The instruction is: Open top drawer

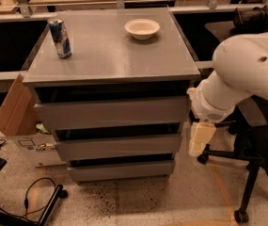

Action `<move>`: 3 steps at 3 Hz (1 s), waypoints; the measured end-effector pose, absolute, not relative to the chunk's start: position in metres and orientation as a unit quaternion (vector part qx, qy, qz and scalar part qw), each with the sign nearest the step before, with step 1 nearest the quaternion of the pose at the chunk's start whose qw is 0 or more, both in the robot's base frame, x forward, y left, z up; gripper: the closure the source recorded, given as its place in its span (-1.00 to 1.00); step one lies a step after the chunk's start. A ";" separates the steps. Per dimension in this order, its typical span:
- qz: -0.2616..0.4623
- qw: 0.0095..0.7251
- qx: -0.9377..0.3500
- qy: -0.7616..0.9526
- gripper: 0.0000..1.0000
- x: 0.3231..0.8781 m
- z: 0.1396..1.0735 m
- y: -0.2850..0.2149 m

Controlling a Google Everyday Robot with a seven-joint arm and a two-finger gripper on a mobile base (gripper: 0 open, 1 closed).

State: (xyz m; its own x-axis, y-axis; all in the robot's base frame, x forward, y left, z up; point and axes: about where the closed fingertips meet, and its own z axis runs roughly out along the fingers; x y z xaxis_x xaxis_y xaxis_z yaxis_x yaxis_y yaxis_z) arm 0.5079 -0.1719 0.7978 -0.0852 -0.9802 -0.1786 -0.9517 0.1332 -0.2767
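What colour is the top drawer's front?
Top drawer is matte grey, camera view; pincer hangs by its right end.

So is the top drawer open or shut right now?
Shut: the top drawer shows only its flat front, no interior. The gripper hangs by the cabinet, near that drawer's right end.
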 end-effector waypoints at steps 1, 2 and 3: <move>-0.056 0.156 -0.665 0.728 -1.00 0.537 0.756 -0.164; -0.073 0.144 -0.669 0.726 -1.00 0.569 0.728 -0.164; -0.082 0.129 -0.671 0.725 -1.00 0.597 0.708 -0.160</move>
